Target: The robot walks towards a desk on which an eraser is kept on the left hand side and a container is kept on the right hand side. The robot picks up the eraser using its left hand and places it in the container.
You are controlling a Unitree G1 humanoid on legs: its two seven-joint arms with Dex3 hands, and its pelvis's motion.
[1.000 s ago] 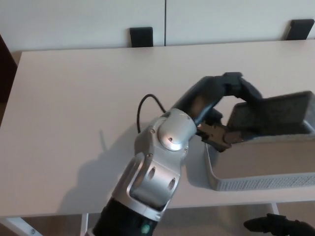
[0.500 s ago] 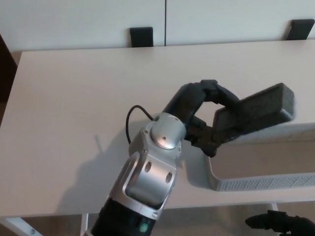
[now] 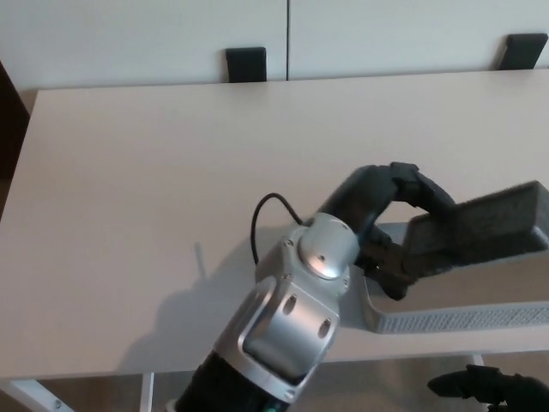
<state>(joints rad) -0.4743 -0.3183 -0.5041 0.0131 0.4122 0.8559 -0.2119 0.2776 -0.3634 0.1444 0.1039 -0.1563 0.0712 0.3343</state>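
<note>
Since half a second ago, the left hand (image 3: 403,232) has swung to the right and come lower, carrying the eraser (image 3: 480,233) with it, so the dark block now hangs over the container (image 3: 446,319) rather than above its far rim. The thumb and fingers are clamped on the eraser's left end, and the block juts out to the right, slightly tilted. The desk (image 3: 146,189) is a pale, bare top running to the right edge of the picture, with a soft shadow of the arm on it. Behind it stands a white wall or cabinet front with a vertical seam and two dark brackets (image 3: 246,63). The container's right part is cut off by the frame and its far wall is hidden behind the eraser and hand. At the bottom right, a dark shape (image 3: 485,388) is too dim to tell whether it is the right hand.
</note>
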